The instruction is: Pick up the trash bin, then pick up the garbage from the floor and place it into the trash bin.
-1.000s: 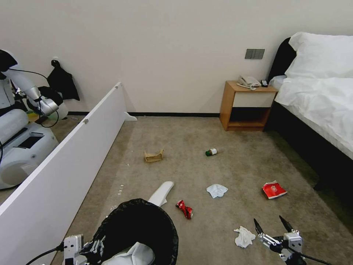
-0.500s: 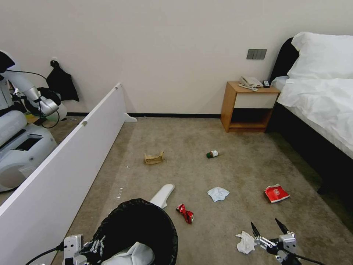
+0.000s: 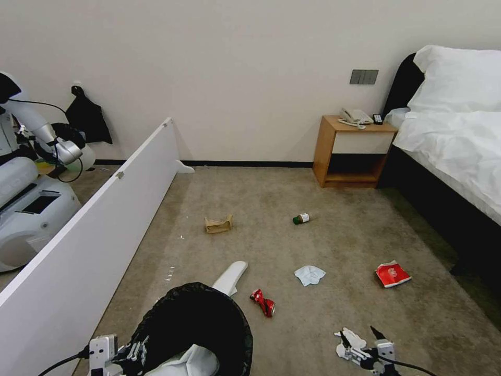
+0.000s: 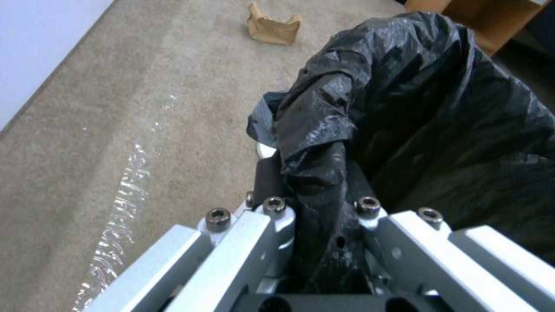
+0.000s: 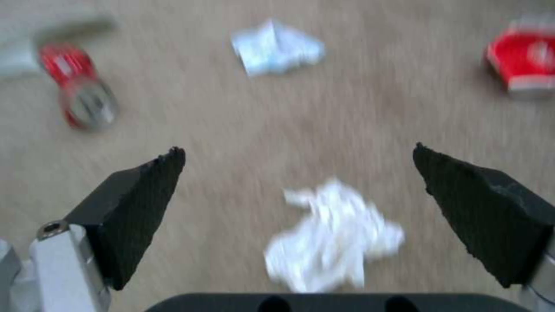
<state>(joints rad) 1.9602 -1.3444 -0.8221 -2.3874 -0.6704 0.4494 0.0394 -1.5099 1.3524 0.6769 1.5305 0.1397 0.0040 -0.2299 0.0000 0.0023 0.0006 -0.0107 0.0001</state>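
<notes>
The left gripper [image 4: 315, 203] is clamping the bag-lined rim of the trash bin [image 3: 193, 324], holding it low at the robot's left above the carpet [image 3: 334, 240]. The right gripper [image 3: 360, 340] is hanging with its fingers [image 5: 136, 203] spread wide just over a crumpled white tissue [image 5: 332, 236], which is lying between them, with the crushed red can [image 3: 262, 302], another tissue [image 3: 309, 274] and the red packet [image 3: 392, 274] lying beyond.

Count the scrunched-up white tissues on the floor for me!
2. One crumpled tissue lies under the open right hand; the other tissue lies farther out, between the red can and red packet.
</notes>
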